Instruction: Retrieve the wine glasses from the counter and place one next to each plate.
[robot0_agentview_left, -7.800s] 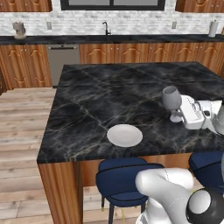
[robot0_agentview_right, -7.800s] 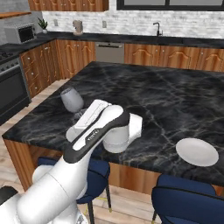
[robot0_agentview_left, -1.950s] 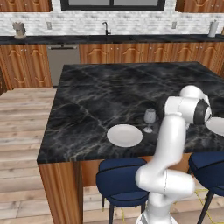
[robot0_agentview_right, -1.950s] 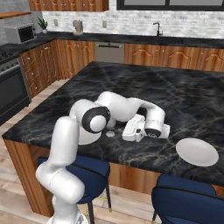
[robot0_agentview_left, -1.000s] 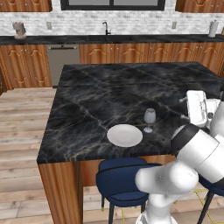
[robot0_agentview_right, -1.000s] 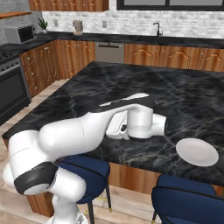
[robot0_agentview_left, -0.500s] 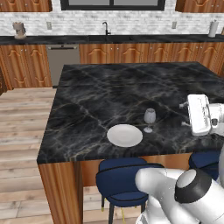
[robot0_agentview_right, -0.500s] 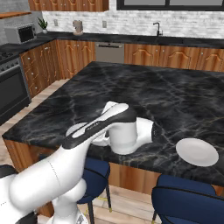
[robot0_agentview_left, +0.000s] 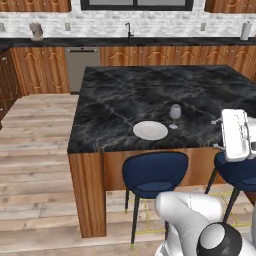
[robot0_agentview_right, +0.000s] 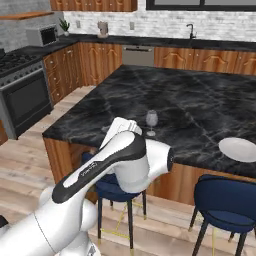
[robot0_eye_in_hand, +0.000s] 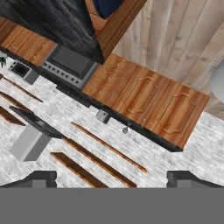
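Note:
One wine glass (robot0_agentview_left: 174, 113) stands upright on the black island, just right of a white plate (robot0_agentview_left: 150, 130), with nothing touching it. It shows again as the wine glass (robot0_agentview_right: 151, 120) past my forearm. A second plate (robot0_agentview_right: 239, 149) lies near the island's right front edge. My gripper (robot0_agentview_left: 220, 134) hangs off the island's front right, well clear of the glass. In the hand view the gripper (robot0_eye_in_hand: 111, 179) is open and empty, aimed at the far counter (robot0_eye_in_hand: 131, 124) over brown doors. A tiny stemmed thing (robot0_eye_in_hand: 125, 130) stands there, perhaps the other wine glass.
Blue stools (robot0_agentview_left: 155, 170) are tucked under the island's front edge. A stove (robot0_agentview_right: 22, 97) and microwave (robot0_agentview_right: 42, 35) are on the left wall. A sink tap (robot0_agentview_left: 128, 27) sits on the back counter. Wood floor lies open to the island's left.
The glass, carried earlier, now stands beside the plate and has been let go. My hand has drawn back right, off the island's front edge, jaws wide.

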